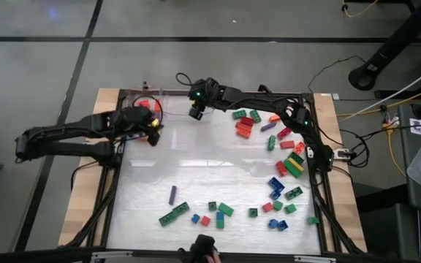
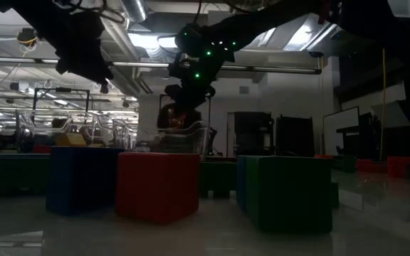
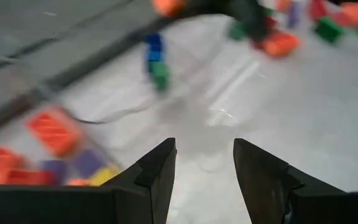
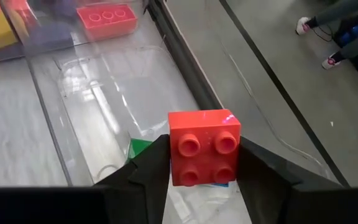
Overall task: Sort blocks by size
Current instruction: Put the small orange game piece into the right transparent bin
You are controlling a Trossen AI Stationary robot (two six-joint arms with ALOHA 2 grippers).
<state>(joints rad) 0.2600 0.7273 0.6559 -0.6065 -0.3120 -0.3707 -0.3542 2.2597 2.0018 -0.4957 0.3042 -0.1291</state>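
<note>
the right end effector (image 4: 204, 163) pinches a glossy red square block (image 4: 204, 146) with four round studs, up at the bench's (image 1: 196, 183) far edge over what looks like a clear plastic bin (image 4: 98, 99). the left end effector (image 3: 204, 163) hangs part-open, holding nothing; other blocks (image 1: 280, 193) lie scattered.

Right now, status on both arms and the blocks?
Right gripper holds a red square block over a clear bin. Left gripper open, empty.

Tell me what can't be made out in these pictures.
- Left wrist view: bricks beyond the empty, open left gripper are blurred.
- Low view: big near blocks hide the table behind.
- Right wrist view: the red square brick in the right gripper covers a green piece.
</note>
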